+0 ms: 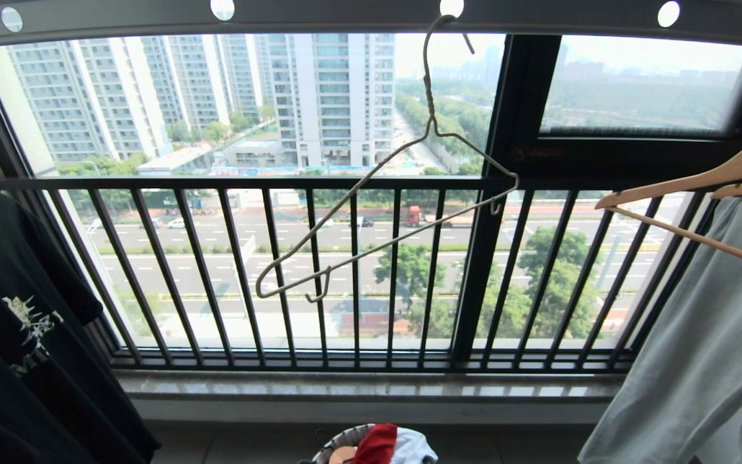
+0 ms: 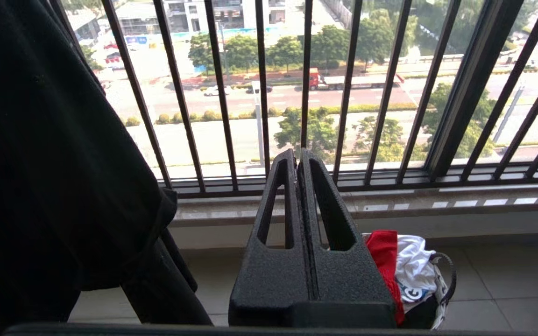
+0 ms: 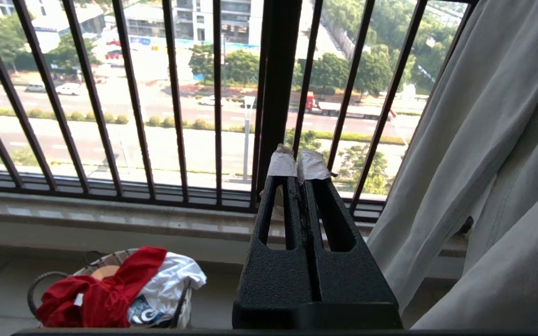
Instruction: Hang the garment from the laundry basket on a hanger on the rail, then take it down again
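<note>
Black-barred window railing [image 1: 281, 270] over a pale stone sill [image 1: 371, 386] — daylight, seemingly tiled floor [image 2: 507, 289] below.

In the head view the laundry basket [image 1: 339, 444] is cut off at six o'clock, its rim and part of the red and white garments showing. The black T-shirt [image 1: 17, 335] is cropped at nine o'clock, the pale grey-green garment [image 1: 699, 361] at four.
</note>
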Tool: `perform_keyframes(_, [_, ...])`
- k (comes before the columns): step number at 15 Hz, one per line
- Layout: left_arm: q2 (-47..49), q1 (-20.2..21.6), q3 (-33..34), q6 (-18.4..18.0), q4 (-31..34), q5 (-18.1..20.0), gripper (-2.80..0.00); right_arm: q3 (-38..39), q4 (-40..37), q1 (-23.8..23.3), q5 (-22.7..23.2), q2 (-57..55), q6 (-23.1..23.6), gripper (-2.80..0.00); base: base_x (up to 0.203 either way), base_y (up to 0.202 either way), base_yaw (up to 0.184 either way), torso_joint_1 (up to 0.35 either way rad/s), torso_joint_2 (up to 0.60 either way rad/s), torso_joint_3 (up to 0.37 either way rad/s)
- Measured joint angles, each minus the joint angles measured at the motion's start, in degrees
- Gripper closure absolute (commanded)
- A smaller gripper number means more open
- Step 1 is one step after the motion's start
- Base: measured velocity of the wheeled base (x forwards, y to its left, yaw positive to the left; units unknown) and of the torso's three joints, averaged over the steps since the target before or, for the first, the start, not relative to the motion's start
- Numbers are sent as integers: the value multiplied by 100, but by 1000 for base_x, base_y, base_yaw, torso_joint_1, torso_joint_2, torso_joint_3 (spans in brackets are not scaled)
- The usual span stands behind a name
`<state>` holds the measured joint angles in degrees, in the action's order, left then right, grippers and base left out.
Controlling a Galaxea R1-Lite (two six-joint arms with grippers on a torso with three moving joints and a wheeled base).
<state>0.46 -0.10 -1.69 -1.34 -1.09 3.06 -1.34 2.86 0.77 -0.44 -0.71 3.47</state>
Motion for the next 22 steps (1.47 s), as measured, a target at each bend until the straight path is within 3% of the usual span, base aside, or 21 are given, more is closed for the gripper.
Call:
perform_keyframes(2, [-28,0,108,-468,-128,-258,0,94,-157,0,24,50,-10,0,0,0,0,0,0,0])
perform_keyframes(3, [-33,2,137,-527,-122,-294,0,99,-327,0,34,61,-10,0,0,0,0,0,0,0])
perform_keyframes(8, [-42,-6,94,-306,345,-276,0,101,-399,0,73,78,0,0,0,0,0,0,0,0])
perform_keyframes(14, [-44,-6,81,-96,381,-297,0,121,-337,0,66,78,-43,0,0,0,0,0,0,0])
perform_keyframes(22, [-44,-6,81,-77,390,-297,0,124,-333,0,71,78,-6,0,0,0,0,0,0,0])
